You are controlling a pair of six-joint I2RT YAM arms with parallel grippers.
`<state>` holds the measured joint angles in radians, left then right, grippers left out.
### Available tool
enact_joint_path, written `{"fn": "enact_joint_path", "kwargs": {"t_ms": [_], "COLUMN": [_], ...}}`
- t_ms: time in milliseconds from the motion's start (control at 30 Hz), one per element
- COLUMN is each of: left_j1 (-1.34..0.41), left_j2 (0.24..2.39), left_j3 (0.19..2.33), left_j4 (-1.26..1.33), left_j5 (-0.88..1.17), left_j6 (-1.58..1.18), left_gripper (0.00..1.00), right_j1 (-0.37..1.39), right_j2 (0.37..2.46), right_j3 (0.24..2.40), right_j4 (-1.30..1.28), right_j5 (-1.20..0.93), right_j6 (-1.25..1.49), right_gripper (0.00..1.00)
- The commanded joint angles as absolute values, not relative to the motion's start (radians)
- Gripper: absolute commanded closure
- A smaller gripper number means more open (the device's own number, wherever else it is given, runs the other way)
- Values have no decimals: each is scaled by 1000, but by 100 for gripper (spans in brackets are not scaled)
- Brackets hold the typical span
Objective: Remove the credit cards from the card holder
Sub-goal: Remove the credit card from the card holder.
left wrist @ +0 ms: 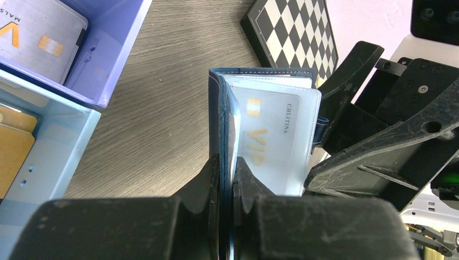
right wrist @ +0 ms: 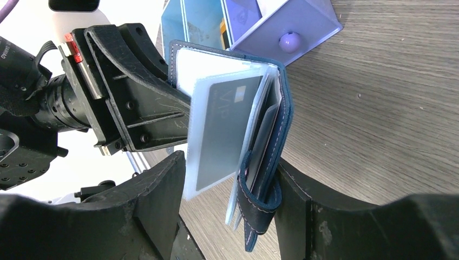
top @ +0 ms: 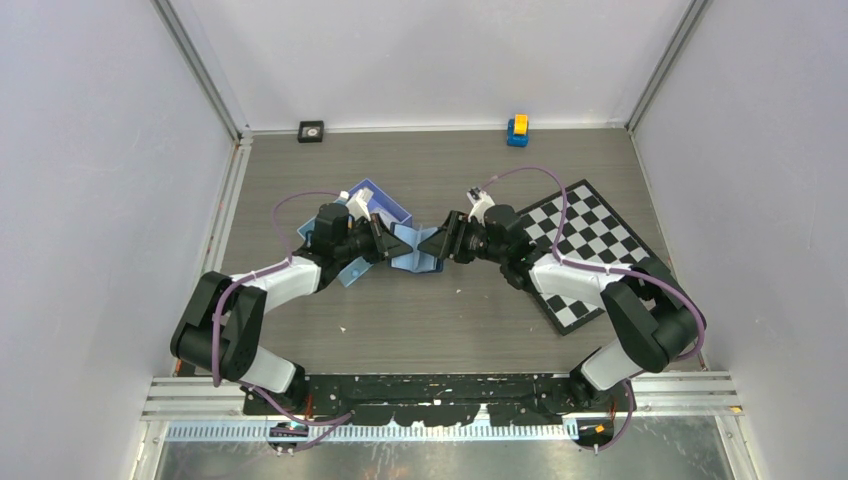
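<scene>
Two grippers meet at the open card holder, mid-table.

The left gripper (left wrist: pixel 227 168) is clenched on the navy cover of the card holder (left wrist: pixel 219 119), which is held just beside the tray (top: pixel 375 200). The right gripper (right wrist: pixel 230 179) straddles the other half with its fingers (right wrist: pixel 162 189); whether they press it cannot be told. A grey VIP card (right wrist: pixel 224 130) sits in a clear sleeve inside.

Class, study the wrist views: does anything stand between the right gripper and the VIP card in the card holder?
Yes. The VIP card sits inside a clear plastic sleeve of the card holder, so the right gripper, straddling it, meets sleeve rather than card. The left gripper pinches the cover.
</scene>
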<state>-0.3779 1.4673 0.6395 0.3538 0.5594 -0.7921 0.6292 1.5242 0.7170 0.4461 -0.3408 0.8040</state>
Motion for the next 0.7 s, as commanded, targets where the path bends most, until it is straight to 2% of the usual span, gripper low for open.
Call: {"fn": "enact_joint_path", "kwargs": {"t_ms": [0,200,400,667], "left_j1": [-383,-385,-387,-387], "left_j2": [1436,1445,1481,1493], "left_j3": [686,685,688,688], "left_j4": [382,411,438,452], "left_j5": [570,593,619,629], "left_j6": [-778,-793,-811,-828], "left_gripper": [100,100,100,100], "right_j1": [638,638,638,638], "right_j2": [1483,1487,1457,1435], "right_j3": [713,714,673,657], "right_j4": [508,514,602,624], "right_j5": [-356,-362,-387,-376], "right_j6": [809,810,827,835], "right_gripper": [38,54,45,55]}}
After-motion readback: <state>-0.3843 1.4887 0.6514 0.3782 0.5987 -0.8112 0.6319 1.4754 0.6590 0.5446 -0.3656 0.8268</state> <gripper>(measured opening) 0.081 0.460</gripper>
